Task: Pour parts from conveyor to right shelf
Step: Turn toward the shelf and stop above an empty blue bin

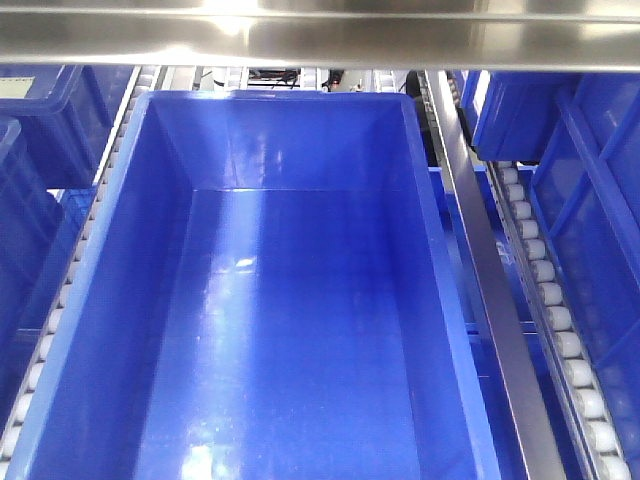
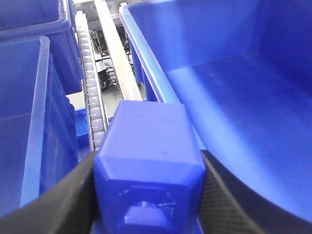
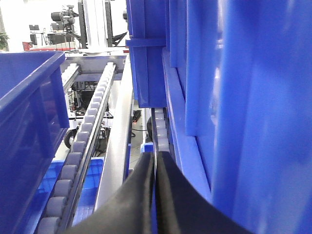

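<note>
Pinching the blue block (image 2: 148,141) by its long sides, the left gripper (image 2: 148,192) holds it stud-end toward the wrist, by the roller track (image 2: 92,109) and the left rim of the big bin (image 2: 209,44) on the shelf (image 1: 480,260). It looks light, stiff and smooth (slippery plastic, probably), so that flat-sided hold suits it. The right gripper (image 3: 155,190) has its fingers (image 3: 136,200) pressed together, nothing visible between them.

Right shelf (image 1: 490,300): steel rails and white roller tracks (image 1: 556,318) running away ahead of the left gripper (image 2: 148,195). Directly on the rollers, just right of that gripper, one large open blue bin (image 2: 219,34); to its left, more blue bins (image 2: 29,122). Close right of the right gripper (image 3: 155,195), another bin wall (image 3: 253,122), rollers to its left
</note>
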